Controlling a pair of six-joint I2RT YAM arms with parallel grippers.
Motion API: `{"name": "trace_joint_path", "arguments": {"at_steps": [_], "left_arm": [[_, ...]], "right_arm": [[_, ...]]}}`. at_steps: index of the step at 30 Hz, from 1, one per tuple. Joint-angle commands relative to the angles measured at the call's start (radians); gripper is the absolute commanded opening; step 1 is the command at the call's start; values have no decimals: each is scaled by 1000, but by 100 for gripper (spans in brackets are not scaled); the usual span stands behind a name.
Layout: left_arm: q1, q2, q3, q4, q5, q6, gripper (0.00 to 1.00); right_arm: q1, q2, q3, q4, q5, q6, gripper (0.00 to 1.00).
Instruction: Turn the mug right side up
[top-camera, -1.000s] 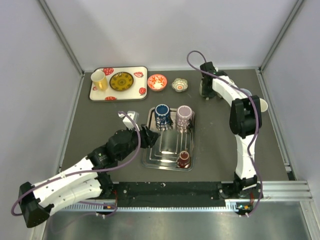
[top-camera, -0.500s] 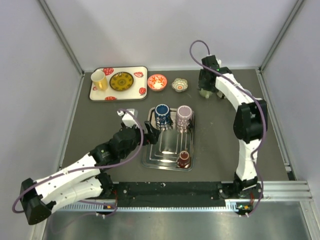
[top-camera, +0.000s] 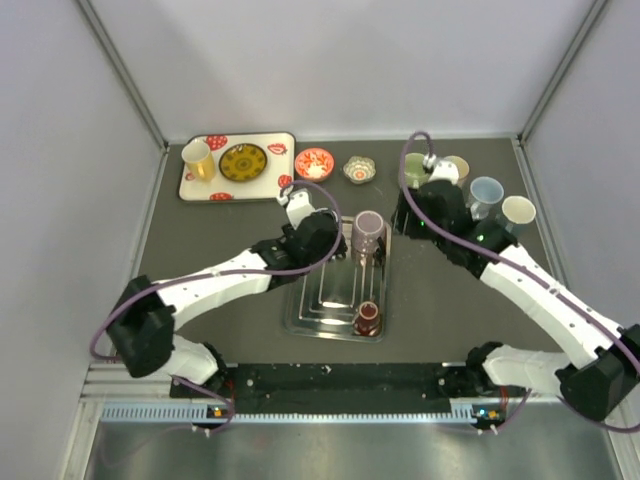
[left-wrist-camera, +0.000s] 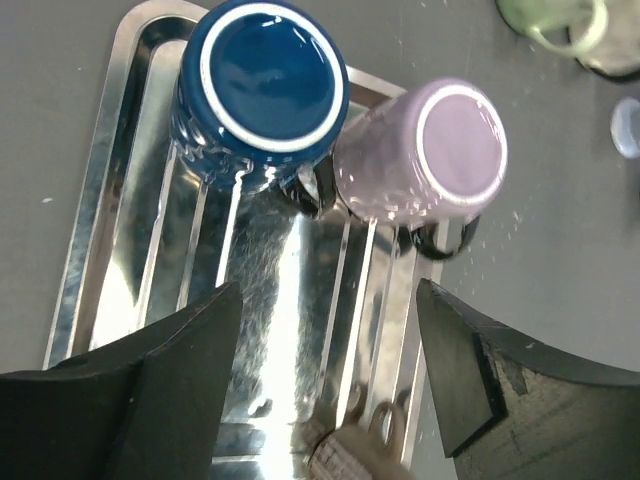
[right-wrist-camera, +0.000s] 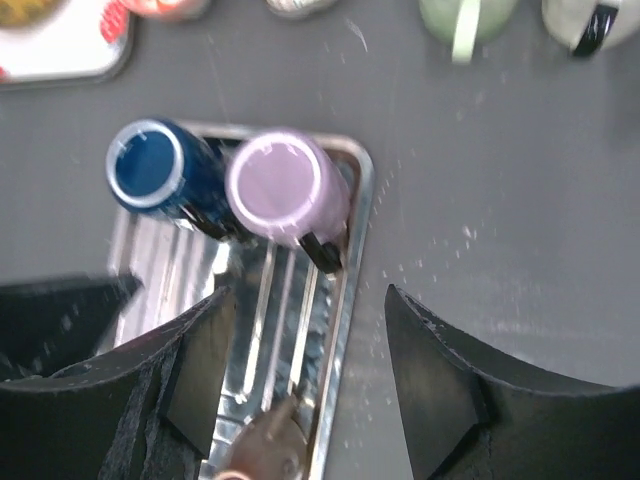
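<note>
Hovered over dark table (top-camera: 440, 300), pale walls (top-camera: 350, 60) around. Held left gripper (left-wrist-camera: 328, 300) and right gripper (right-wrist-camera: 307, 300) spread, empty, inverted blue mug (left-wrist-camera: 262, 85) and pink mug (left-wrist-camera: 440, 150) just beyond the jaws.

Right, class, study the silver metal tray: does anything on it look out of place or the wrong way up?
Yes. The dark blue ceramic mug and the lilac ceramic mug beside it stand upside down at the far end of the silver metal tray, flat bases up. Nothing looks spilled or broken.
</note>
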Motion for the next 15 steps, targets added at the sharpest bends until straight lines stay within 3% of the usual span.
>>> {"name": "trace_joint_path", "arguments": {"at_steps": [1, 7, 15], "left_arm": [[-2, 143, 123, -47, -115, -207, 71], [1, 373, 357, -291, -241, -446, 65], [45, 542, 526, -392, -230, -532, 59]], "right_arm": [[25, -81, -111, 16, -13, 50, 62], [29, -205, -182, -10, -59, 63, 62], [28, -284, -197, -38, -90, 48, 62]]}}
